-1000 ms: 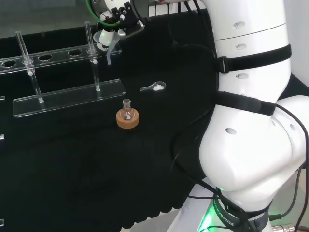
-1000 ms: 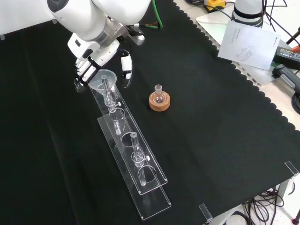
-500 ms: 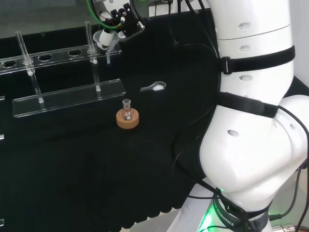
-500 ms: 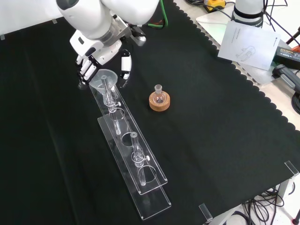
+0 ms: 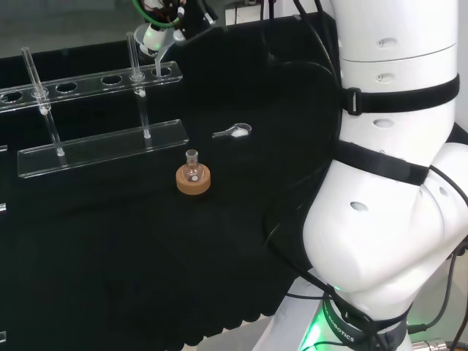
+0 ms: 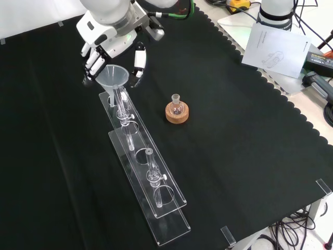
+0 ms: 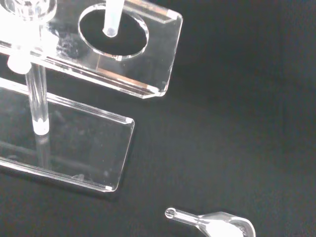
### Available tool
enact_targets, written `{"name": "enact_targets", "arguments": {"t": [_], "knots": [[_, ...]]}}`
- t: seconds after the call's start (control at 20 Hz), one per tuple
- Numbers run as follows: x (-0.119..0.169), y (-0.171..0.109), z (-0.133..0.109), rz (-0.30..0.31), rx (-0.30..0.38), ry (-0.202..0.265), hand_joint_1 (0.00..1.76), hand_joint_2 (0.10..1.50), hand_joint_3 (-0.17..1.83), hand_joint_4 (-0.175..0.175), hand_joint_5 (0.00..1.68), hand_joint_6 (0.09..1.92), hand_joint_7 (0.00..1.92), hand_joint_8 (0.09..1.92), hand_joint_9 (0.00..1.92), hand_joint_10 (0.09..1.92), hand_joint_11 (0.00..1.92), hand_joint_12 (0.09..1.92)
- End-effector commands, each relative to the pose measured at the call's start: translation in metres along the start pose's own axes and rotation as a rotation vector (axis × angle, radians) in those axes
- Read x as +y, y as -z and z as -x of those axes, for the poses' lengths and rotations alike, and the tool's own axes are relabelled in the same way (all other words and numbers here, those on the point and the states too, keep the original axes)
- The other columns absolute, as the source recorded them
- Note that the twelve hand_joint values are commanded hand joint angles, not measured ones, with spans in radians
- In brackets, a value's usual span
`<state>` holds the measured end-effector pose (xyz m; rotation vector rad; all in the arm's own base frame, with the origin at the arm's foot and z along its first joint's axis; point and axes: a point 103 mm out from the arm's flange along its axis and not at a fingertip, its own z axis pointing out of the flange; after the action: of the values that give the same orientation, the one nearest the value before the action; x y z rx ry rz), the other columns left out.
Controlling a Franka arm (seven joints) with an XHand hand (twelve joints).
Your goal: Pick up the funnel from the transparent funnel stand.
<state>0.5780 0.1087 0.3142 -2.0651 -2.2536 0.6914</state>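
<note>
The clear funnel (image 6: pixel 113 78) hangs over the end hole of the transparent stand (image 6: pixel 151 192), raised above its top shelf. The hand (image 6: pixel 106 44) is shut on its cone, fingers (image 6: pixel 92 60) on one side and the thumb (image 6: pixel 139 60) on the other. In the head view the funnel (image 5: pixel 153 40) is at the top, under the hand (image 5: pixel 179 11), above the right end of the stand (image 5: pixel 95 150). From the wrist, the funnel's stem (image 7: pixel 112 17) ends over the round hole in the stand's shelf (image 7: pixel 158 54).
A small flask on a cork ring (image 6: pixel 177 111) stands right of the stand in the front view, also in front of it in the head view (image 5: pixel 193 179). A small glass spoon (image 5: pixel 234 131) lies near the stand's end (image 7: pixel 217 224). Papers (image 6: pixel 276 47) lie off the cloth.
The hand has risen with the funnel in it. The funnel's stem has come up out of the end hole. The stand and flask have stayed put.
</note>
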Motion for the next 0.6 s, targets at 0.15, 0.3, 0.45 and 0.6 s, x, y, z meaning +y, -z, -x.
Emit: {"name": "enact_targets", "arguments": {"t": [0.15,0.3,0.45,0.6], "knots": [[-0.053,0.049,0.011,0.02,-0.032,-0.071,0.61,0.85,0.41,-0.015,0.48,0.09,0.59,0.7,0.89,0.55,0.53,1.33],[-0.076,0.057,0.015,0.031,-0.032,-0.101,0.61,0.85,0.42,-0.015,0.49,0.09,0.59,0.7,0.89,0.54,0.53,1.33],[-0.096,0.053,0.013,0.017,-0.03,-0.124,0.61,0.85,0.42,-0.015,0.49,0.09,0.59,0.7,0.89,0.54,0.53,1.33],[-0.112,0.046,0.01,0.0,-0.022,-0.138,0.61,0.85,0.42,-0.015,0.5,0.09,0.6,0.7,0.9,0.54,0.54,1.33]]}}
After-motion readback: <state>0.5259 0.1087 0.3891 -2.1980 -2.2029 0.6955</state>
